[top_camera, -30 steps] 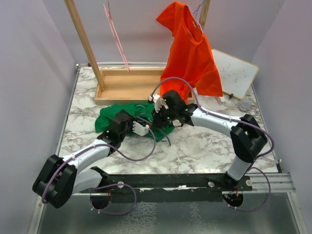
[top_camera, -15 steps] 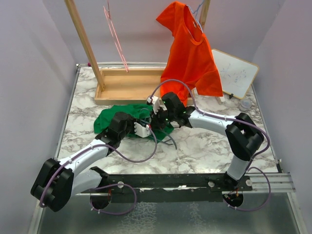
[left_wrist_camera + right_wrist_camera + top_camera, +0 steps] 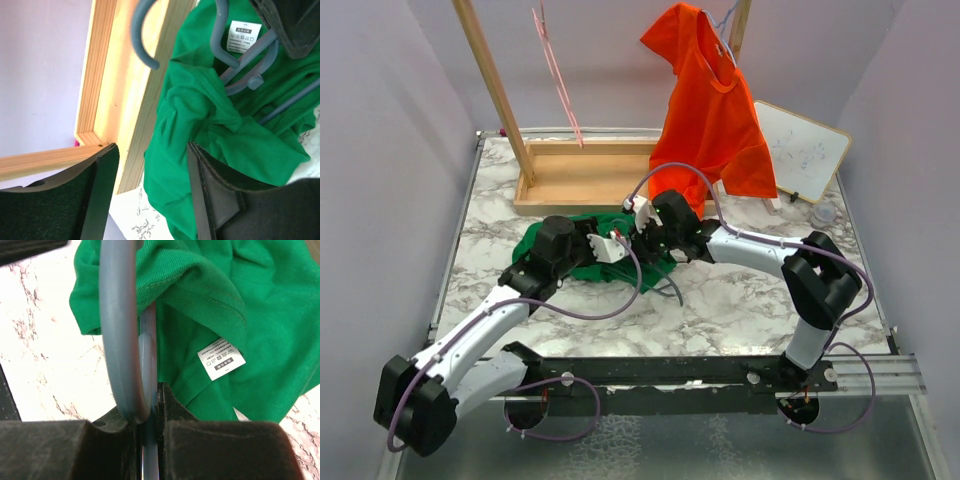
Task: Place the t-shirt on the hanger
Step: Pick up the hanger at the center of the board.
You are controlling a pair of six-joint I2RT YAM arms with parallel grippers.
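A marbled counter [image 3: 740,300] fills the cell, with a shallow wooden tray [image 3: 580,175] at its back edge, an orange-red t-shirt [image 3: 710,120] hanging above the tray's right end and a small whiteboard [image 3: 805,150] leaning at the far right.

The green t-shirt [image 3: 270,305] lies crumpled on the counter just in front of the tray, under both wrists. The blue-grey hanger [image 3: 117,340] lies on it, its hook reaching out over the tray's wooden rim and its neck beside the white neck label [image 3: 222,359].

The right gripper [image 3: 147,410] has its fingers closed tight on the hanger's stem just below the hook. The left gripper [image 3: 151,147] has its fingers apart, with nothing in the gap; the green cloth lies below them.

The shirt looks light, limp cotton: it will sag, fold and slip where it is not held, so a pinch on the ribbed collar near the label, where the cloth is doubled, should hold best. The hanger looks like stiff, smooth plastic, so the grip on its stem gives good control, though cloth may slide off its arms. The shirt is not yet on the hanger.
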